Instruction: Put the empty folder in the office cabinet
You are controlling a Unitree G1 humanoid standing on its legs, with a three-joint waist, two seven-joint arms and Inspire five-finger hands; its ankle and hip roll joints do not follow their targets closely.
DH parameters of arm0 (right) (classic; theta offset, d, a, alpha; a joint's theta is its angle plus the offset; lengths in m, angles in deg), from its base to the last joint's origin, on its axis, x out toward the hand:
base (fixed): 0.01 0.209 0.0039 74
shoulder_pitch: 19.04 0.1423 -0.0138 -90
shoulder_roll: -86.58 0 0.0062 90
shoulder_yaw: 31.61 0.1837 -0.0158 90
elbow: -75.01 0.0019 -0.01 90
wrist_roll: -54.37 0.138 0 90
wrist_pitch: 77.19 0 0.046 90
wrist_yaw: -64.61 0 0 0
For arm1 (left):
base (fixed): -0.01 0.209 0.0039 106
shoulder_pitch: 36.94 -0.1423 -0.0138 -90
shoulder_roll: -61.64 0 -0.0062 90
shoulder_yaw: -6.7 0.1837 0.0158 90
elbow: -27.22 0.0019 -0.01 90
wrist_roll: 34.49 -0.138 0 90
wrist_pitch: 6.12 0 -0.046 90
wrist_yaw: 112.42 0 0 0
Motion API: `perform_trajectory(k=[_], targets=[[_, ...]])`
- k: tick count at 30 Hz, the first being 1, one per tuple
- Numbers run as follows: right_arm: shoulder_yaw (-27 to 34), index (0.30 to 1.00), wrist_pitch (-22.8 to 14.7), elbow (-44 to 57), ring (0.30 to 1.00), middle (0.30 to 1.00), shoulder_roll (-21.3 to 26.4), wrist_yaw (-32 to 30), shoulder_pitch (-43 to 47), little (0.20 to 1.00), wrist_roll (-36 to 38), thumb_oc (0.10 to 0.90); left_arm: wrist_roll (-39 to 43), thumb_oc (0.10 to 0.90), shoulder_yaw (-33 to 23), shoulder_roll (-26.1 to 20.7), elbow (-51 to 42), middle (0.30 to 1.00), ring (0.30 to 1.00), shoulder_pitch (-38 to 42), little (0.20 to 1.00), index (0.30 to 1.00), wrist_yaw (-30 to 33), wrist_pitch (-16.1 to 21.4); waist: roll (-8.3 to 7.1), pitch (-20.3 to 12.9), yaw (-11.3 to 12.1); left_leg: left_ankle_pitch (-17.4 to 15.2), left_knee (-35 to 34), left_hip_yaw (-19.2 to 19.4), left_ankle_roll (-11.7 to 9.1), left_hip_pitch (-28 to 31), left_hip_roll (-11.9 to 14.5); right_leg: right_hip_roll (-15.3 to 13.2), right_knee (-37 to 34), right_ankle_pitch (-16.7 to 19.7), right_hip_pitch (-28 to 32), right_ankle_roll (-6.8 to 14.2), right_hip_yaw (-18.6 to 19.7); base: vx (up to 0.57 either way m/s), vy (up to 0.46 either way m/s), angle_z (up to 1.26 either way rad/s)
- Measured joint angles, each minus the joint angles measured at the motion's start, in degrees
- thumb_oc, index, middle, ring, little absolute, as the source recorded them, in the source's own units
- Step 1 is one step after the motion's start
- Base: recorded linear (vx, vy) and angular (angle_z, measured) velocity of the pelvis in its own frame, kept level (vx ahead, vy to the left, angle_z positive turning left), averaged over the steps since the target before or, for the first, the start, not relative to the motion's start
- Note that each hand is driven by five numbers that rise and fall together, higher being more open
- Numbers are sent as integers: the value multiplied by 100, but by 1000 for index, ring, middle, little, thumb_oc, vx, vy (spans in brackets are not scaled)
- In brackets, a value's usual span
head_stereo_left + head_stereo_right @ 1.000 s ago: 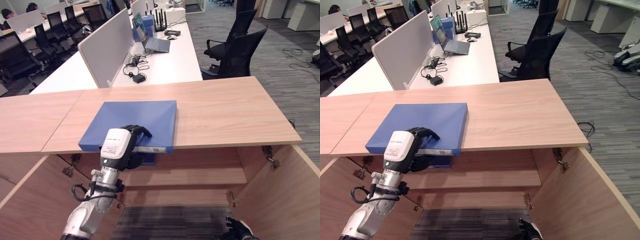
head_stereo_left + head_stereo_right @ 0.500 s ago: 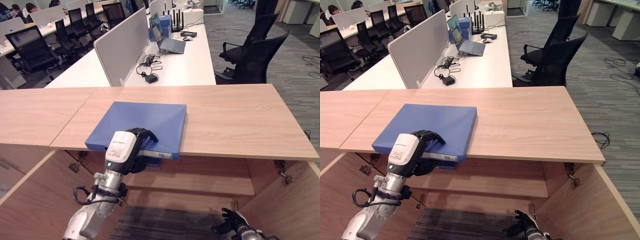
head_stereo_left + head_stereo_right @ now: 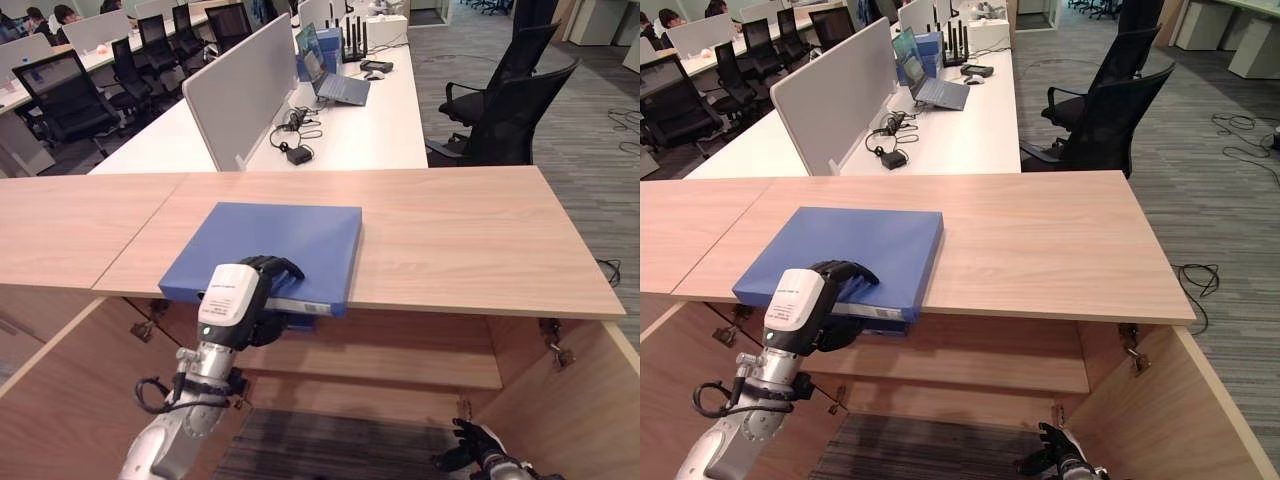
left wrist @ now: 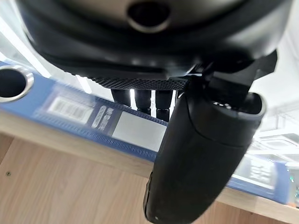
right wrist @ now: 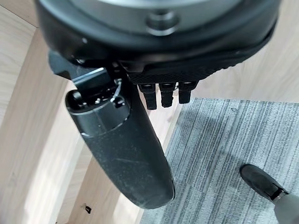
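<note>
Fingers of the left hand (image 3: 262,290) rest on the blue folder (image 3: 270,248) at the cabinet top's (image 3: 470,235) front edge.

A long white desk (image 3: 350,135) runs away behind the pale wood surface (image 3: 470,230), split down its length by a grey divider panel (image 3: 235,95). On it lie an open laptop (image 3: 335,85), a black router with upright antennas (image 3: 352,42) and a dark adapter with cables (image 3: 297,153). A black office chair (image 3: 505,100) stands to the right on grey striped carpet (image 3: 590,150). More black chairs (image 3: 60,95) line the desks at far left.
</note>
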Motion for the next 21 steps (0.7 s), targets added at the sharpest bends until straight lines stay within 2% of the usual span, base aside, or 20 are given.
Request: perform_trajectory(k=[2,3,4,5,6,8,9,10,11,12,13,14,15,16,17,19,21], targets=[[16,900,4,-4,900,900,19,-6,-43,900,1,800,465,557,-48,0,-83,535,535,-161,535,535,-59,-2,35,23,7,0,-1,-6,-1,-14,-6,5,-1,-2,2,-3,-8,17,5,13],[61,900,4,-9,900,900,19,-28,-58,900,4,800,618,424,-210,-6,-187,335,335,-360,335,335,-78,-4,44,32,21,0,-4,-10,-1,-18,-24,-2,-2,-30,8,-46,-16,21,5,17],[118,900,3,-9,900,900,17,-34,-62,900,6,800,674,400,-295,-14,-223,300,300,-435,300,300,-78,-11,45,34,27,-1,-5,-15,-2,-32,-44,-15,-3,-71,8,-103,-20,20,5,24],[173,900,3,-12,900,900,21,-45,-62,900,6,800,673,400,-399,-18,-242,300,300,-489,300,300,-77,-13,27,47,41,-13,-8,-26,-17,-78,-70,-30,-4,-138,5,-158,-39,17,7,49],[233,900,3,-27,900,900,84,-57,-63,900,6,800,658,400,-508,-64,-256,300,300,-543,300,300,-69,-48,99,71,38,-72,-35,-93,-78,-125,-76,-29,-4,-212,11,-277,-169,18,9,68],[238,900,2,-145,900,900,165,-56,-62,900,7,800,663,400,-573,-222,-363,300,300,-612,300,300,8,-84,293,62,66,-327,-40,-161,-45,-234,12,90,-45,-259,35,-247,-371,14,10,67],[239,900,9,-163,900,900,164,-55,-91,900,7,800,664,400,-628,-241,-406,300,300,-648,300,300,20,-89,295,66,156,-376,-41,-158,-64,-277,0,103,-46,-263,25,-245,-401,10,8,47],[236,900,6,-161,900,900,159,-44,-119,900,7,800,679,400,-694,-270,-417,300,300,-694,300,300,38,-100,278,69,203,-415,-42,-154,-77,-348,-2,89,-48,-292,-2,-292,-425,11,6,52],[237,900,7,-162,900,900,133,-46,-152,900,7,800,707,400,-704,-312,-417,300,300,-684,300,300,67,-116,195,69,222,-506,-40,-130,-120,-430,-32,45,-52,-312,-69,-325,-458,8,3,63],[238,900,9,-164,900,900,85,-46,-183,900,7,800,780,400,-714,-392,-381,300,300,-650,300,300,108,-117,24,65,240,-458,41,-116,-75,-503,-110,-98,-53,-281,-145,-414,-593,17,1,46],[235,900,16,-165,900,900,4,-46,-230,900,8,800,885,400,-761,-496,-355,300,300,-746,300,300,119,-119,-206,64,412,-437,384,-4,-62,-523,-275,-299,-50,-241,-172,-420,-564,12,0,26],[236,900,8,-163,900,900,-8,-48,-265,900,8,800,883,400,-817,-513,-373,300,300,-811,300,300,122,-118,-214,36,437,-439,507,47,-61,-471,-268,-304,-48,-224,-115,-376,-561,18,2,19],[240,900,1,-163,900,900,27,-50,-313,900,8,800,875,400,-816,-511,-421,300,300,-898,300,300,123,-119,-78,-41,437,-429,438,-1,1,-390,-158,-167,-46,-204,-73,-306,-551,7,2,35],[271,900,13,-181,900,900,14,-64,-334,900,8,800,866,400,-780,-511,-418,300,300,-869,300,300,123,-113,-17,-71,450,-448,198,0,23,-294,-109,-134,-43,-198,-64,-263,-565,13,1,37],[297,900,9,-172,900,900,-23,-75,-347,900,8,800,867,400,-775,-494,-429,300,300,-874,300,300,150,-113,2,-108,464,-325,68,-12,77,-282,-131,-133,-41,-203,-96,-121,-412,15,-3,41],[330,900,1,-170,900,900,-61,-45,-333,900,8,800,865,400,-769,-519,-587,300,300,-830,300,300,147,-105,-32,-88,471,-241,-11,-132,122,-266,-252,-149,-45,-182,-106,-111,-203,14,-7,31],[337,900,-2,-168,900,900,-67,-45,-261,900,8,800,839,400,-756,-590,-583,300,300,-861,300,300,148,-105,-14,-96,484,-233,-16,-134,148,-240,-340,-239,-46,-154,-80,-61,-204,3,-6,5]])
